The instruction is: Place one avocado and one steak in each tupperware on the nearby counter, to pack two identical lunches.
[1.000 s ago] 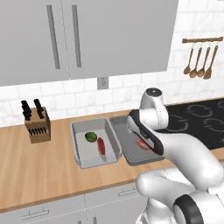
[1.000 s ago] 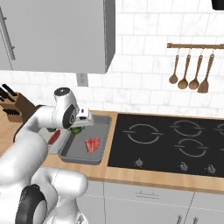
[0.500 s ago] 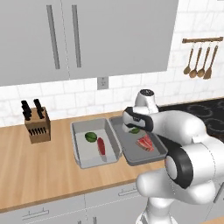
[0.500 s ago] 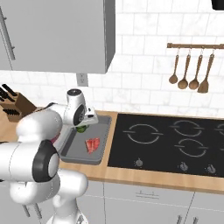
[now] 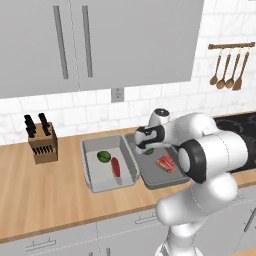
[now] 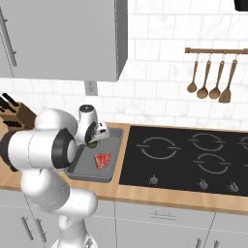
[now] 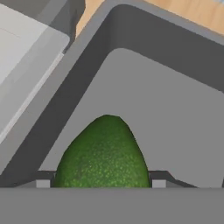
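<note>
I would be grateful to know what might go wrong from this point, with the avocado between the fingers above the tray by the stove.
1. The avocado sits between the gripper fingers, near the right tupperware's back wall; released there, the round fruit might roll against the steak.
2. The gripper hangs close to that tupperware's rim, beside the left tupperware; withdrawing low could nudge either bin on the counter.
</note>
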